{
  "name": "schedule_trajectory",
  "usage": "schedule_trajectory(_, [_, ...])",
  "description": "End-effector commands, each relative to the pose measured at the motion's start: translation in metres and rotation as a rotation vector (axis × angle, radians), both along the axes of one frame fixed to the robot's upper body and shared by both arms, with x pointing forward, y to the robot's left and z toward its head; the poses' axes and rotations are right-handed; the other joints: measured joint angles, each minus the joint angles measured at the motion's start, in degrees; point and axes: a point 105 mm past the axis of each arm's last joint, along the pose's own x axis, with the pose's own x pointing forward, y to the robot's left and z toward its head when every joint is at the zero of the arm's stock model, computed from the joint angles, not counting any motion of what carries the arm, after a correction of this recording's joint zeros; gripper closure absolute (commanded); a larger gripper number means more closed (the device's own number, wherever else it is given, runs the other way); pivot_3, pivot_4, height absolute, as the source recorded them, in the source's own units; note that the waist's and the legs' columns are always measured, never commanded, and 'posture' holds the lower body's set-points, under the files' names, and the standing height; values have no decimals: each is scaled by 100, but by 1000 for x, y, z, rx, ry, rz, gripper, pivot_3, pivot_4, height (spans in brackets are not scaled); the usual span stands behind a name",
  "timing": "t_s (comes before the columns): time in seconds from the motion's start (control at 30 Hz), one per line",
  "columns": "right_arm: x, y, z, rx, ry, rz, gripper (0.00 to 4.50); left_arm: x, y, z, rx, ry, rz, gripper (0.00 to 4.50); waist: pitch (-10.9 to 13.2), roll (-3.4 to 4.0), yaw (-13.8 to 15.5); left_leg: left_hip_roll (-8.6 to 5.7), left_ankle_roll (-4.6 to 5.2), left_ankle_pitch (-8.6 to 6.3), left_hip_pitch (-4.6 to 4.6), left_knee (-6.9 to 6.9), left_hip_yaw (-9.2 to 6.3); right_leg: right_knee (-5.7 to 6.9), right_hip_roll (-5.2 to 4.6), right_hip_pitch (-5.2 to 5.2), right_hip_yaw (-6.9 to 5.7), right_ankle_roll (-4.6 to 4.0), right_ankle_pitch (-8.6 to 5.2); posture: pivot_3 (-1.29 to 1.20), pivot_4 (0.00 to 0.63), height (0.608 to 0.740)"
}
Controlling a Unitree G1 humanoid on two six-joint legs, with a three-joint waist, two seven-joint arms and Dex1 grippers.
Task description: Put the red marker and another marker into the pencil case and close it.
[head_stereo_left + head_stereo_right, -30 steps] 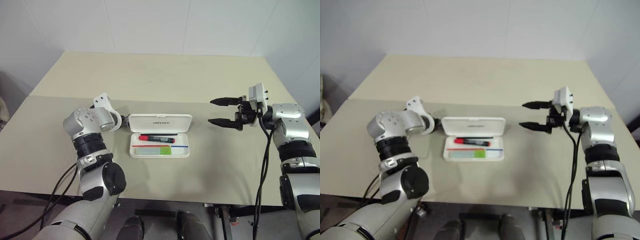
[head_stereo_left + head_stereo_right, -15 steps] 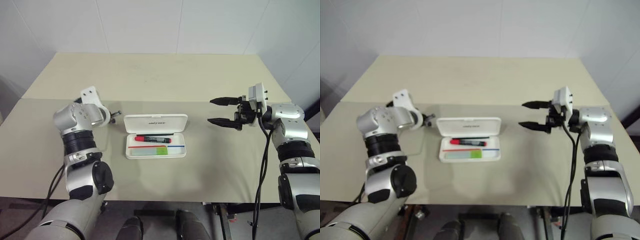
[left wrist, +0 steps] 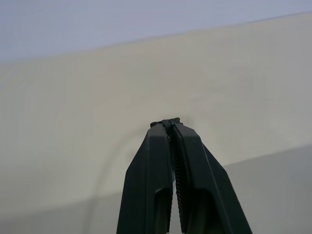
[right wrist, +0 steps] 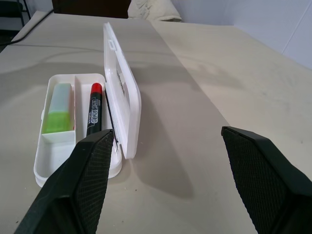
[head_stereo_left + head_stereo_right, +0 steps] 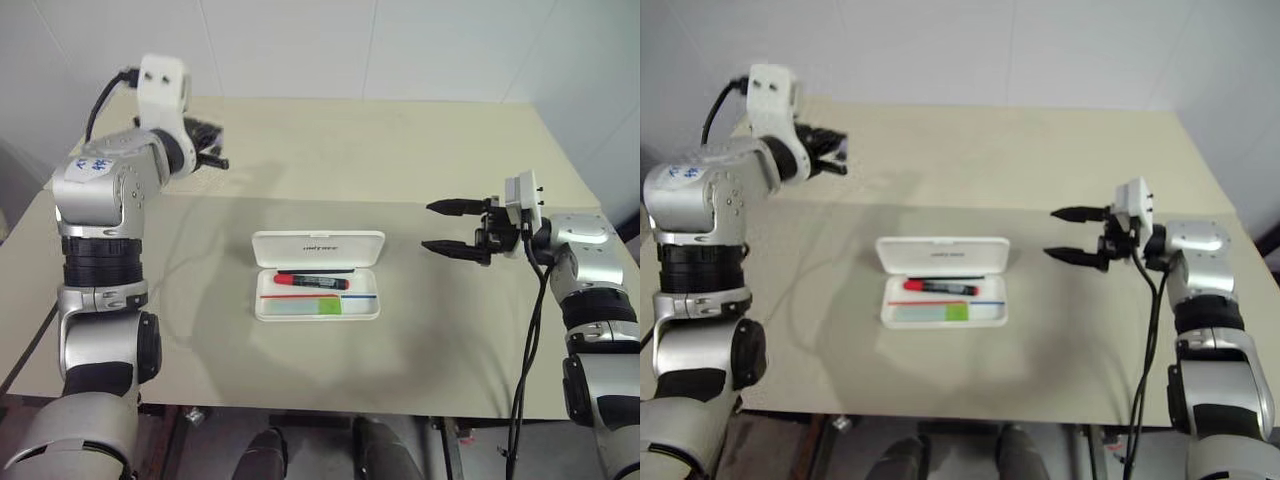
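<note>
- While the case [image 5: 318,276] lies open on the table [image 5: 400,170], you can see both markers inside it, so the loading part looks done.
- Your red marker [image 5: 312,283] lies in the tray's rear compartment, next to the upright lid; the green marker [image 5: 300,305] lies in the front compartment, beyond the red-and-blue line.
- What is left, as far as you can judge, is closing: the lid stands raised on its hinge, not yet folded down.
- Your right gripper [image 5: 447,226] has its jaws spread wide and empty. The case sits ahead of those jaws, well apart from them, with the lid's edge facing them in the right wrist view.
- Your left gripper [image 5: 205,146] is clenched on nothing, raised high and well off from the case; only bare table lies ahead of its jaws.
- Neither gripper touches the case, so you need one of them brought to the lid to tip it over the tray.
</note>
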Motion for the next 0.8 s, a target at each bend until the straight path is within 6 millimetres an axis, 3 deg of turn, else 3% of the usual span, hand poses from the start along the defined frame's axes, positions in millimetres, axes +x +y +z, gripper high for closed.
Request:
schedule_trajectory(0.03, [-13, -7, 15, -9, -51, 62, 0, -25, -37, 24, 81, -91, -243, 4484, 0, 0, 22, 0, 0, 0, 0, -1, 2, -2, 0, 0, 1, -1, -1, 0, 150, 740])
schedule_trajectory(0.17, [-18, -13, 20, 11, -48, 63, 0, -59, -81, 16, 189, -76, -554, 4484, 0, 0, 21, 1, 2, -1, 0, -1, 8, -4, 1, 0, 5, -1, -2, 0, 150, 740])
schedule_trajectory(0.33, [-37, -20, 21, -2, -24, 99, 0, -92, -111, -10, 302, -7, -812, 4484, 1, 2, 31, 1, 4, -2, 4, 2, 9, -13, 1, 1, 8, -2, -8, 0, 150, 740])
schedule_trajectory(0.67, [-76, -34, -5, -227, 26, 156, 0, -122, -138, -44, 351, 115, -1064, 4484, 2, 2, -18, 1, 43, -23, 12, 37, 15, 8, 4, 10, 17, -1, -13, 0, 150, 740])
schedule_trajectory(0.8, [-81, -35, -7, -166, 44, 148, 0, -136, -145, -64, 345, 185, -1118, 4484, 2, 2, -42, 1, 50, -27, 17, 49, 17, 12, 4, 18, 21, 0, -12, 0, 150, 740])
